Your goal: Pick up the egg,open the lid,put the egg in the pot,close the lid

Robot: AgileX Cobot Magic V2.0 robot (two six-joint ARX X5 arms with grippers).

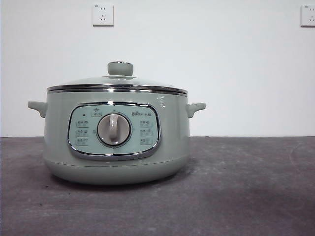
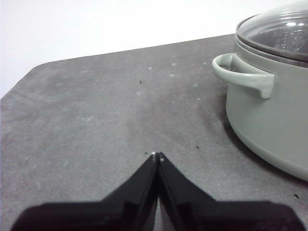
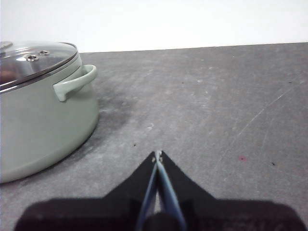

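A dark grey desk (image 1: 256,191) is seen stretching across the lower part of the front view, backed by a plain white wall (image 1: 221,59) on which two white sockets are mounted, one (image 1: 102,14) above the pot and one (image 1: 307,15) at the far upper corner. The pot (image 1: 116,135) — sage-green, round and large — is set on the desk, with a small handle projecting from each side and a chrome-framed control panel (image 1: 114,131) faced toward the front camera, its central dial (image 1: 113,129) in the middle. The lid (image 1: 117,83) is seated on the pot's rim, closed, its chrome edge resting all round and its green knob (image 1: 120,68) upright on top. The egg cannot be made out in any view; whether it lies under the glass cannot be told. The left hand (image 2: 157,155) is held low over bare desk beside one pot handle (image 2: 243,75), clenched on nothing, its black tips pressed together. The right hand (image 3: 157,154) is likewise clenched and empty, poised over the desk near the opposite handle (image 3: 74,82) — apart from the pot.
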